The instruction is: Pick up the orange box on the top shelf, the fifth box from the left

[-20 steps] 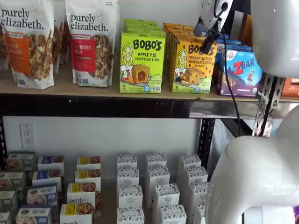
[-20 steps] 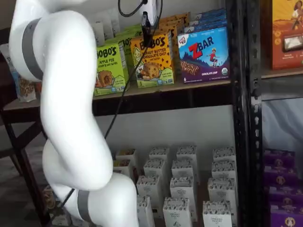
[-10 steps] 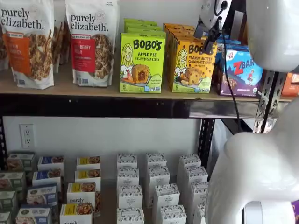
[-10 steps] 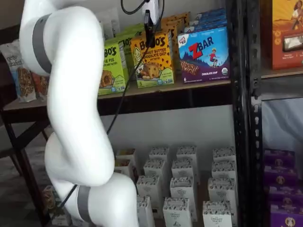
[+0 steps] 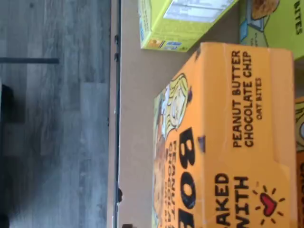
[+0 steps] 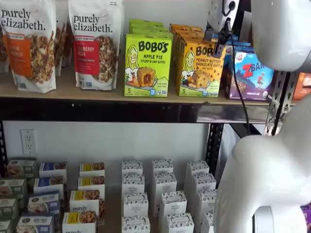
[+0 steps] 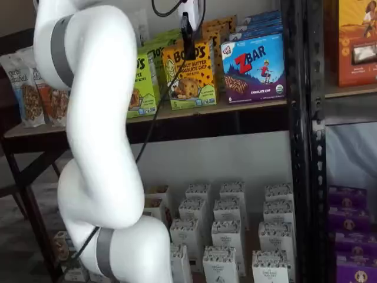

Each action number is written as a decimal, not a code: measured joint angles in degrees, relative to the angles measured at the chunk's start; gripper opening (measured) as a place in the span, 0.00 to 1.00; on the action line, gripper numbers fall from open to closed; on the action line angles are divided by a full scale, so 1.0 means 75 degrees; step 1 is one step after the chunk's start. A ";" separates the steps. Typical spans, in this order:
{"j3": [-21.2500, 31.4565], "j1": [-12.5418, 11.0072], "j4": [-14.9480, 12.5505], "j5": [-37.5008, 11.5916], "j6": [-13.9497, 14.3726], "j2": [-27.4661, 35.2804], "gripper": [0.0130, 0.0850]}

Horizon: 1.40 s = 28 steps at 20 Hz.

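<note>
A row of orange boxes [image 6: 200, 69] stands on the top shelf [image 6: 97, 92].

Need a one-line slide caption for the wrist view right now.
Wrist view: looking down on the orange box of peanut butter chocolate chip oat bites on the top shelf, a green box beside it.
</note>
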 joint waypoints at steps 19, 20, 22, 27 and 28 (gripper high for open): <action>-0.0319 0.0258 -0.0607 0.0430 0.0152 0.0406 1.00; -0.0308 0.0273 -0.0642 0.0430 0.0159 0.0413 1.00; -0.0288 0.0292 -0.0680 0.0433 0.0171 0.0428 1.00; -0.0196 0.0331 -0.0722 0.0360 0.0202 0.0434 1.00; -0.0172 0.0331 -0.0710 0.0331 0.0203 0.0428 1.00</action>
